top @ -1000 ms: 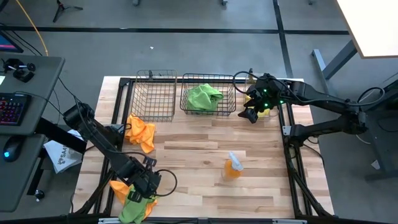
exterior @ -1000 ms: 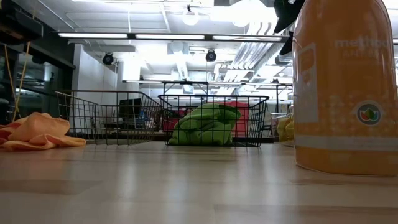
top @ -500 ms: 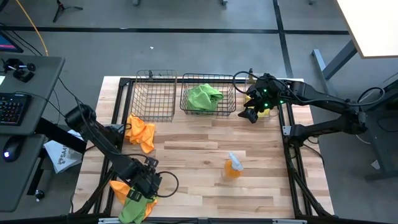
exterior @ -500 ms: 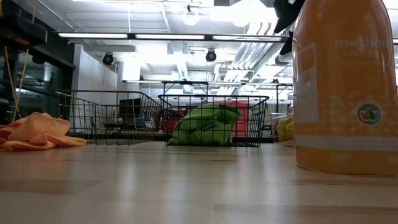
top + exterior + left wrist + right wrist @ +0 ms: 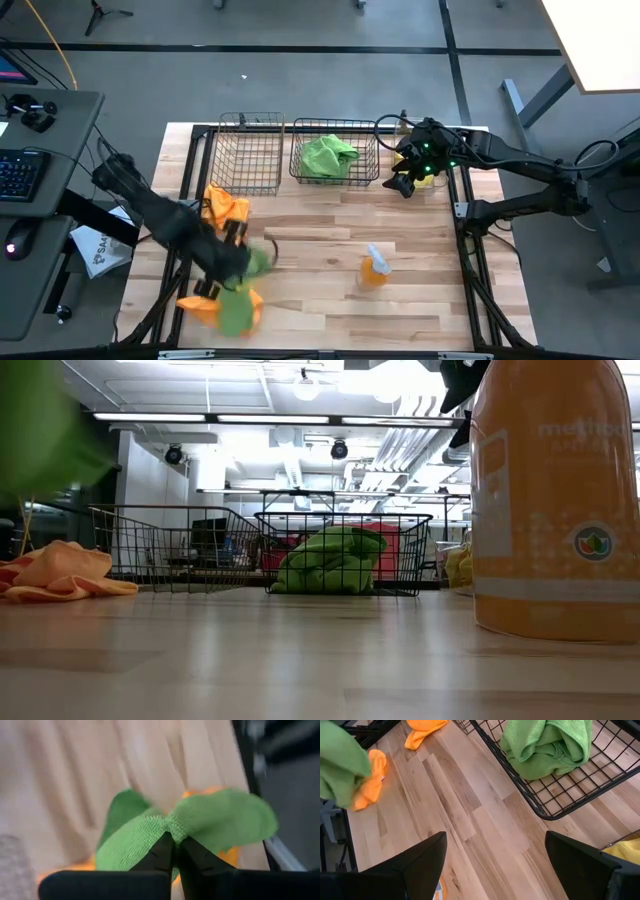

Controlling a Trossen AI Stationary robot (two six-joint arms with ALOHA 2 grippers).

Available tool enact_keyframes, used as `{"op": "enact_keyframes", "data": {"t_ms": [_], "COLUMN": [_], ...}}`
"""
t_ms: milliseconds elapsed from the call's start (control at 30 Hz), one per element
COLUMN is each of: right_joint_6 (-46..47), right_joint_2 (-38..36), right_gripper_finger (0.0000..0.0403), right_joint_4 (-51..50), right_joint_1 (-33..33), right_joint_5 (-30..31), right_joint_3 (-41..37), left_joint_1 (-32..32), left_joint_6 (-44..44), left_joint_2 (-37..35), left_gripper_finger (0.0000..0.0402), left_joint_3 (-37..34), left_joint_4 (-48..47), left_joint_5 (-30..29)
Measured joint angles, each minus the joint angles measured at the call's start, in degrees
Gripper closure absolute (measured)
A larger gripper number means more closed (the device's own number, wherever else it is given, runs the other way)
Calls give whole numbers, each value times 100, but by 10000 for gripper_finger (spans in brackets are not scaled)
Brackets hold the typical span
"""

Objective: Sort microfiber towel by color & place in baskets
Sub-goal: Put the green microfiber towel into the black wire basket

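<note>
My left gripper (image 5: 246,263) is over the table's near-left part, shut on a lime green towel (image 5: 238,308), which also shows in the left wrist view (image 5: 220,820) and as a green blur in the low view (image 5: 45,430). Below it, an orange towel (image 5: 195,303) lies flat on the table. A second orange towel (image 5: 225,212) lies in front of the left wire basket (image 5: 250,155). The middle wire basket (image 5: 372,150) holds a green towel (image 5: 328,155). My right gripper (image 5: 402,185) hangs open near the far-right corner, beside a yellow towel (image 5: 427,179). My left gripper pinches a bunched fold of the green towel (image 5: 170,826) between its two fingers (image 5: 162,851), coming from above. The towel is raised off the table and spreads out slack on both sides of the fingers, above the orange towel (image 5: 227,855).
An orange spray bottle (image 5: 375,265) stands right of the table's middle and fills the right of the low view (image 5: 555,500). The left wire basket (image 5: 170,550) holds nothing. Bare wood lies between the bottle and the baskets. A desk with a keyboard stands left of the table.
My left gripper has risen from the pile at the near-left corner and swung toward the table's middle, taking the green towel up with it. The towel has come off the orange towel, which has stayed on the table. The right arm has kept still.
</note>
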Motion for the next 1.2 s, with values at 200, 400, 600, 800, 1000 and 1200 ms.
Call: {"op": "enact_keyframes", "data": {"t_ms": [200, 400, 600, 800, 1000, 1200], "right_joint_6": [48, 188, 547, 709, 711, 769], "right_joint_2": [0, -19, -386, -945, -1230, -1206], "right_gripper_finger": [71, 71, 71, 71, 71, 71], "right_joint_4": [282, 1124, 2785, 3261, 3063, 3034], "right_joint_1": [-2, -2, -2, -2, -2, -2], "right_joint_5": [2, 7, 51, 670, 1132, 1138], "right_joint_3": [0, 0, 0, 2, 2, 2], "left_joint_1": [827, 1980, 3621, 5156, 5605, 5532], "left_joint_6": [1298, 3688, 5328, 4796, 3897, 3042], "left_joint_2": [-104, -31, 95, 478, 1242, 2001], "left_gripper_finger": [400, 401, 401, 401, 401, 400], "left_joint_3": [1748, 2369, 2100, 1251, 216, -24], "left_joint_4": [62, 1226, 3192, 4812, 5885, 5148], "left_joint_5": [-1775, -2974, -2592, -1163, -850, -1005]}}
